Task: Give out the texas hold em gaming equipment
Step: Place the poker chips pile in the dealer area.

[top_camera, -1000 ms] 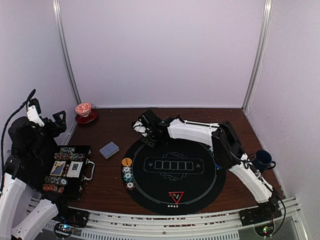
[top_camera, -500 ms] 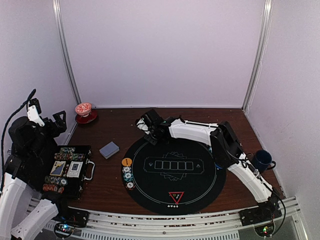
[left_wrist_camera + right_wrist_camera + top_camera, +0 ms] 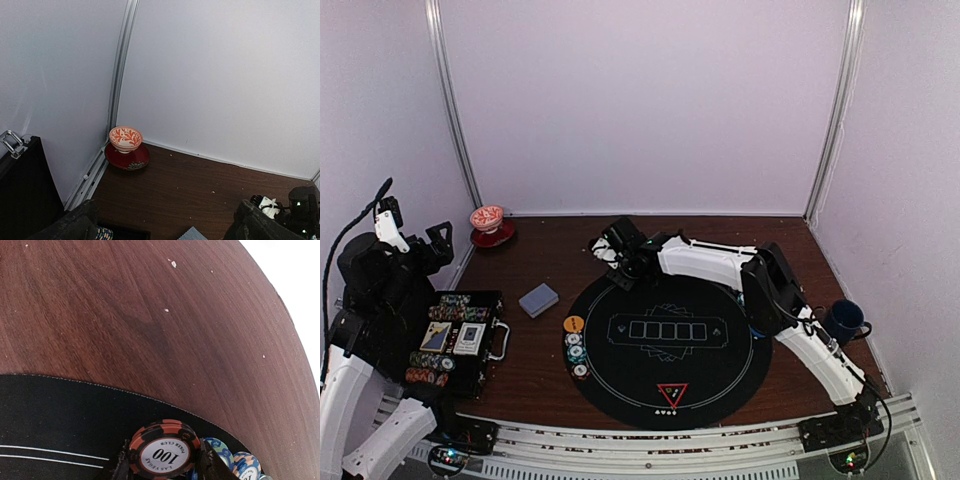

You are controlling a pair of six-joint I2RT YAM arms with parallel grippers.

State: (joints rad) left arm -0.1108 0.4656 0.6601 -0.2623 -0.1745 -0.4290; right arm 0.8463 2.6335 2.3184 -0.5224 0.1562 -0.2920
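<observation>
The right gripper [image 3: 162,462] pinches one orange-and-black 100 chip [image 3: 164,450] at the eleven o'clock edge of the mat [image 3: 720,380], with two bluish chips [image 3: 218,446] just beside it. The left gripper [image 3: 165,232] hangs with its jaws spread wide and nothing between them. At the mat's nine o'clock sit one orange button [image 3: 574,324] and three striped chips [image 3: 576,352]. One red triangle [image 3: 672,393] lies at six.

Blue-edged chips [image 3: 243,465] half behind 100 chip [image 3: 165,452]
</observation>
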